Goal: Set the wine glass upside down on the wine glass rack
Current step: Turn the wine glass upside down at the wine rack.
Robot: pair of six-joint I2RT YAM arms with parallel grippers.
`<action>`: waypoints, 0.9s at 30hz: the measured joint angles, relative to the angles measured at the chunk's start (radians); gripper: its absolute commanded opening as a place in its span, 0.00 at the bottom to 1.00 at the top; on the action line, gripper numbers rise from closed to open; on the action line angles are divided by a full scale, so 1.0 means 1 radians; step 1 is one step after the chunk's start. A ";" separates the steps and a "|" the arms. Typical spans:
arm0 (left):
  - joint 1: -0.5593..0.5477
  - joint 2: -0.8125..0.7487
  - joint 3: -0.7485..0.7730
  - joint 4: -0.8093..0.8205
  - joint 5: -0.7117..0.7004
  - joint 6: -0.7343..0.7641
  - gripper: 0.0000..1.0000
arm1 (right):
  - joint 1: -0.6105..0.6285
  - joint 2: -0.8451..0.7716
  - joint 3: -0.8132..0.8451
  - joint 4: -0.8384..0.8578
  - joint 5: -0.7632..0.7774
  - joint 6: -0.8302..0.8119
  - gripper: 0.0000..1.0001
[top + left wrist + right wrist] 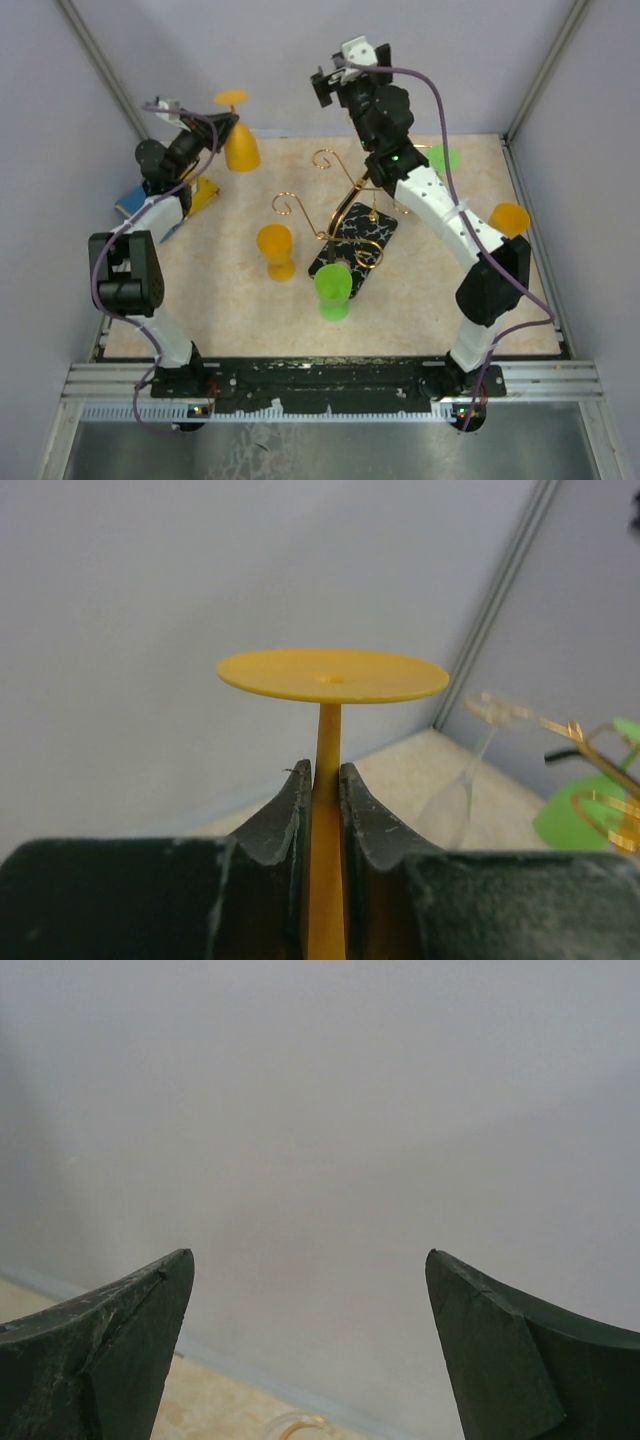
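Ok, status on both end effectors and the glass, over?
Left end effector shut on inverted yellow plastic wine glass, by stem. Right end effector open, empty. Gold wire wine glass rack not yet reached; green plastic glass at its base's front.

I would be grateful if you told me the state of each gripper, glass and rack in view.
left gripper: shut on the stem.
yellow-orange wine glass: held upside down, foot uppermost.
right gripper: open, empty.
gold wire wine glass rack: standing upright.
orange goblet: upright.
green goblet: upright.
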State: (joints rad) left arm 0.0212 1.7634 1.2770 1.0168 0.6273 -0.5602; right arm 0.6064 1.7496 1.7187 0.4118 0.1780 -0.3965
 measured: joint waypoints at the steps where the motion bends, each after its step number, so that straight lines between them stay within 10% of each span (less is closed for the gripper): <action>1: 0.000 0.000 -0.048 0.024 0.030 0.023 0.00 | -0.011 0.002 0.034 -0.039 0.029 0.016 0.98; 15: -0.129 0.023 -0.212 0.484 0.268 0.055 0.00 | -0.102 0.013 0.188 -0.240 0.278 0.082 0.99; 27: -0.200 0.086 -0.229 0.508 0.390 -0.043 0.00 | -0.132 0.013 0.179 -0.249 0.304 0.082 0.99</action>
State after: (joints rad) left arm -0.1783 1.8496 1.0481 1.5246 1.0172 -0.6029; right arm 0.4747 1.7626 1.8977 0.1627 0.4816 -0.3141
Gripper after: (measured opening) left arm 0.175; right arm 0.991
